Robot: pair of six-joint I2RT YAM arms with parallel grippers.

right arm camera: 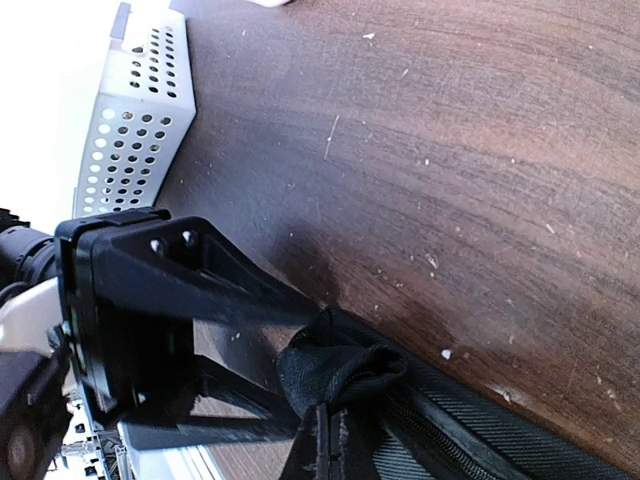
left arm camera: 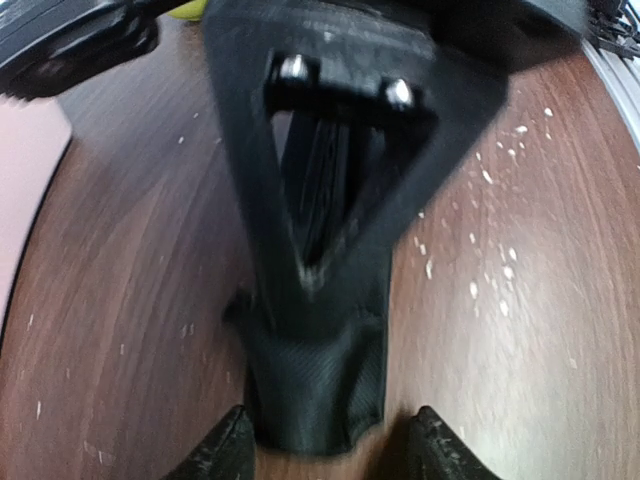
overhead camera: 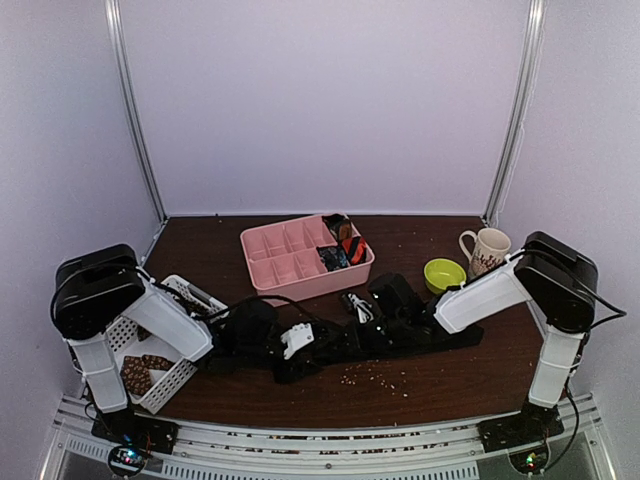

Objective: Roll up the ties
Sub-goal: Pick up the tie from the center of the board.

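Note:
A plain black tie lies across the middle of the wooden table. My right gripper is shut on its folded, partly coiled end; its fingertips are pressed together at the bottom of the right wrist view. My left gripper faces it from the left, open. Its fingers stand on either side of the tie end, which is folded over in a raised loop, not pinched. Coiled ties, dark and orange-striped, sit in the pink organiser. Brown patterned ties lie in the white basket.
The pink compartment box stands at the back centre. The white perforated basket is at the front left, also in the right wrist view. A green bowl and a mug stand at the right. Pale crumbs speckle the wood.

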